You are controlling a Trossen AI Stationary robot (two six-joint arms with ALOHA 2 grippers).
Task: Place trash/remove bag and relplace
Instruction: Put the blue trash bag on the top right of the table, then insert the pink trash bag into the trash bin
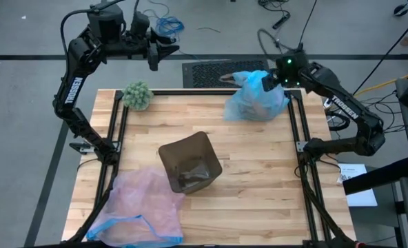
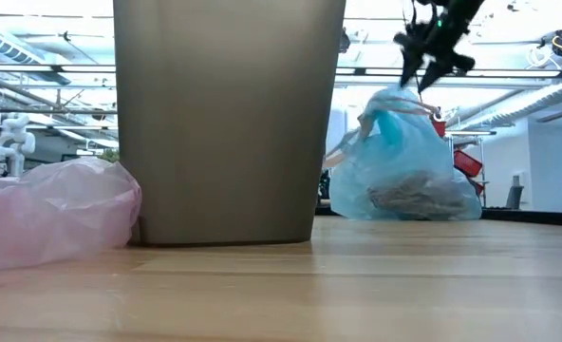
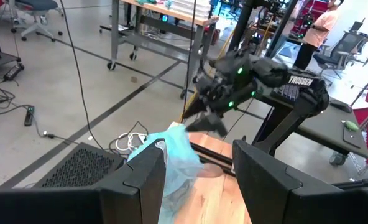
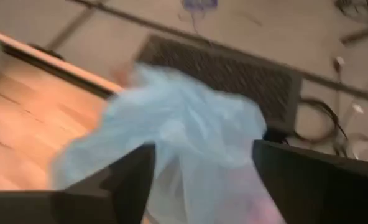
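Note:
The light-blue bag (image 1: 256, 103) sits on its bottom at the table's far right corner, its top bunched upward (image 2: 395, 100). Brown trash scraps (image 2: 419, 195) show through its wall in the low view. My right gripper (image 1: 269, 83) is open just over the bag's top, and in the right wrist view (image 4: 202, 180) the bag (image 4: 184, 124) fills the space between the fingers. My left gripper (image 1: 156, 58) is open and held high beyond the table's far left edge. It looks toward the bag (image 3: 171, 155). My right gripper is open over the bag's bunched top (image 2: 400, 95), coming from above. I cannot tell whether a finger touches the plastic. The bag stands on the table by itself.
The brown square bin (image 1: 190, 162) stands upright mid-table with no liner. A translucent pink bag with a blue rim (image 1: 142, 203) lies slack at the near left. A fuzzy green ball (image 1: 138, 95) sits at the far left corner. A black frame rail (image 1: 297, 124) edges the table.

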